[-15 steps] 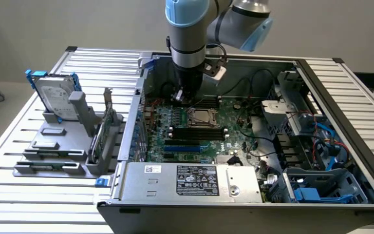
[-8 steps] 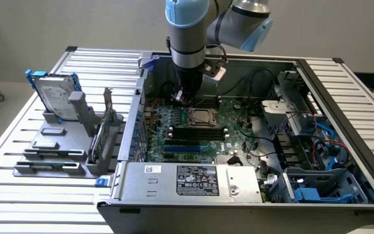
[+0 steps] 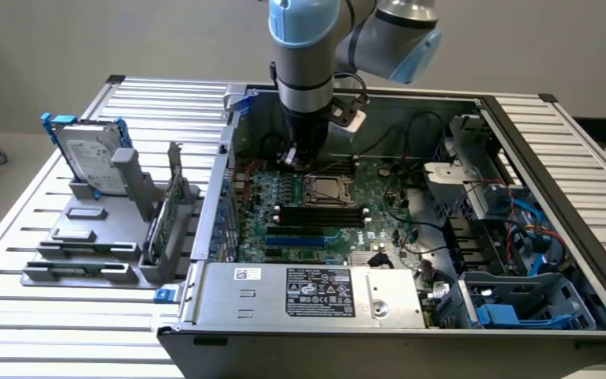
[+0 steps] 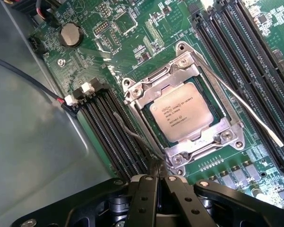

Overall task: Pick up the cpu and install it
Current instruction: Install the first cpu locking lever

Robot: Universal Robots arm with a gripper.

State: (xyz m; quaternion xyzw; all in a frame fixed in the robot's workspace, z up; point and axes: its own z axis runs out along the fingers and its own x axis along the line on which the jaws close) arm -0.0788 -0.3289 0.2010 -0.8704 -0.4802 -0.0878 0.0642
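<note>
The cpu point(image 4: 181, 114) is a small flat square chip with a silvery metal top that carries a few lines of small dark print. It lies flat and face up, seated squarely in the metal-framed socket point(image 4: 187, 60) on the green board point(image 4: 132, 42), with the frame closing around all four of its edges. In the exterior view it sits near the middle of that board, inside the open computer case point(image 3: 387, 351).
</note>
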